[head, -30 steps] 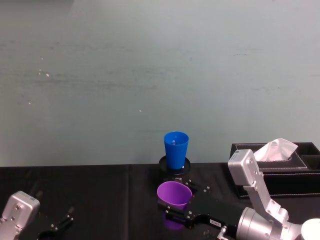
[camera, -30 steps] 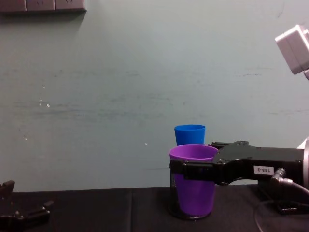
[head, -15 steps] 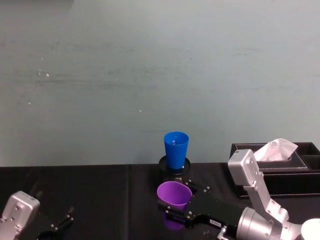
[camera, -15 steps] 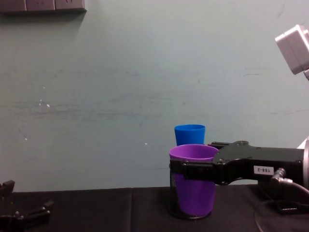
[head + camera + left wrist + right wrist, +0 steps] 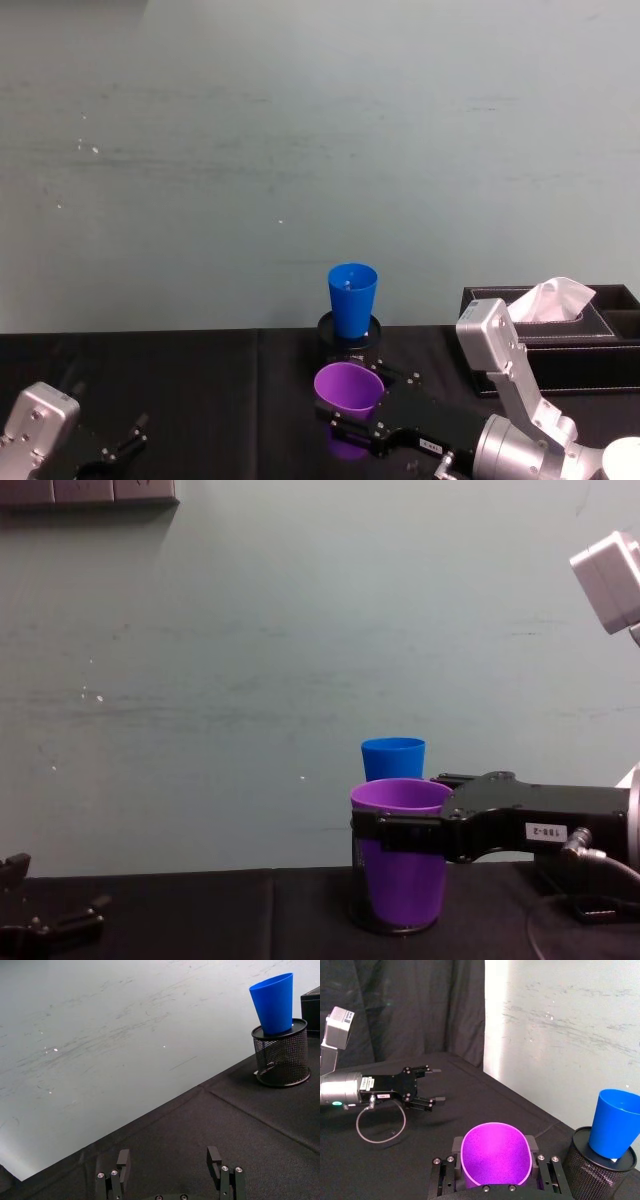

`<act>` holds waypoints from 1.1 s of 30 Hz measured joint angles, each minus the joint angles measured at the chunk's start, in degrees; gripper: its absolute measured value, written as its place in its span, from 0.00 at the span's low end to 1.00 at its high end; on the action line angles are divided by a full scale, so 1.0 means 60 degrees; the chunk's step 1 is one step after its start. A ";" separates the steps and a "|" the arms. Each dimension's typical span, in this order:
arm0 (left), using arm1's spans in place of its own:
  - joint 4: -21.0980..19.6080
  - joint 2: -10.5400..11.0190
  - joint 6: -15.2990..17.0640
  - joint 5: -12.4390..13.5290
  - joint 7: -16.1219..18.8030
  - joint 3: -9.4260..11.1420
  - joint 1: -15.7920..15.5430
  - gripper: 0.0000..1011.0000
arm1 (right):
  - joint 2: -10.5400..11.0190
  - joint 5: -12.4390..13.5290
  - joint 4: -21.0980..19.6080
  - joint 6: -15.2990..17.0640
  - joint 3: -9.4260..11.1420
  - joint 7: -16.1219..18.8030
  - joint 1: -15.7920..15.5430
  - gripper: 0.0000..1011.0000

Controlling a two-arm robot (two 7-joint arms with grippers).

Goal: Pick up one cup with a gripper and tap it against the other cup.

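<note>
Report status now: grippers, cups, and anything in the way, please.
Right gripper shut on purple cup, upright. Left gripper open, low at left. Blue cup on mesh pen holder just beyond, not touching. Tissue box at right, off path.

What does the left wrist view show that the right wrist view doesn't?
Left wrist view: the mesh pen holder entire, its base on the black table. Right wrist view: the purple cup clamped in the right gripper, and a black curtain. Both: the blue cup standing on that holder, and the open left gripper.
</note>
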 joint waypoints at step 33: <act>0.0000 0.0000 0.0000 0.0000 0.0000 0.0000 -0.0001 0.99 | -0.0300 -0.0260 0.0450 0.0285 0.0289 -0.0929 0.0118 0.73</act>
